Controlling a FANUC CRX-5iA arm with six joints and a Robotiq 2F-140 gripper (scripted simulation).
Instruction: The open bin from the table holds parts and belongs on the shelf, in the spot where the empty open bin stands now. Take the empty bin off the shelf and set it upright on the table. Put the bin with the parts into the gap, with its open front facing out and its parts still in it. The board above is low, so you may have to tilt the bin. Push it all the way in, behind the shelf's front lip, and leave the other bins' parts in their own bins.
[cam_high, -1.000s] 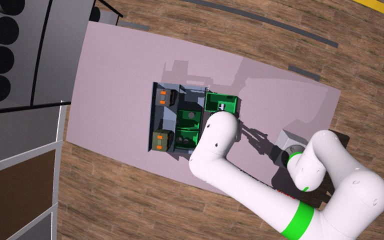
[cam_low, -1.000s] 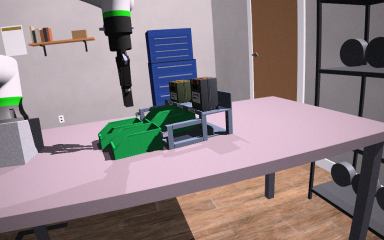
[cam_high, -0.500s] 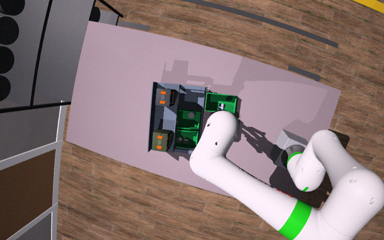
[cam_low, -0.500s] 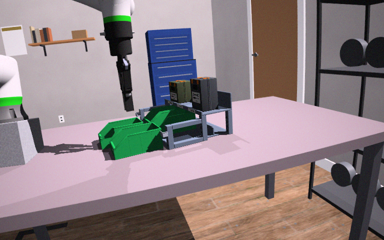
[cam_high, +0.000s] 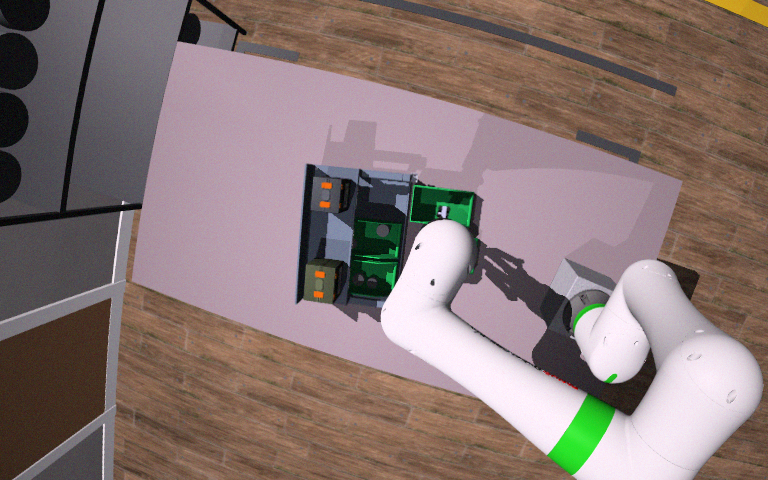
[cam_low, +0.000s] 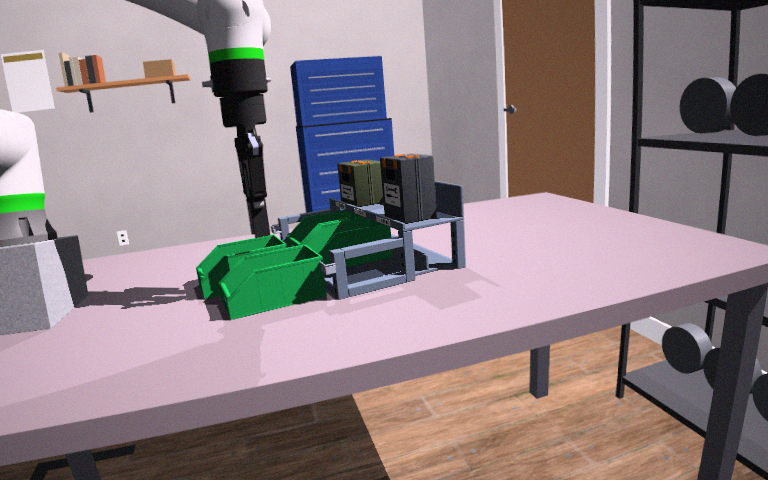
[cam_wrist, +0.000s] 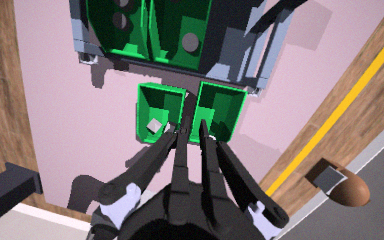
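Two green open bins stand side by side on the table in front of the grey shelf (cam_low: 396, 243). In the wrist view the left bin (cam_wrist: 160, 112) holds a grey cube, and the right bin (cam_wrist: 220, 110) looks empty. The right bin stands in front of the shelf's gap (cam_wrist: 235, 45). It is the near bin in the side view (cam_low: 271, 280) and also shows from above (cam_high: 441, 204). My gripper (cam_wrist: 194, 123) (cam_low: 261, 226) points straight down over the seam between the two bins, just above their rims. Its fingers stand narrowly apart with nothing between them.
Two more green bins (cam_wrist: 117, 25) (cam_wrist: 182, 35) with round dark parts sit on the shelf's lower level beside the gap. Two boxes with orange marks (cam_low: 359, 182) (cam_low: 407, 186) stand on the low top board. My arm's base block (cam_low: 28, 283) is at the table's left.
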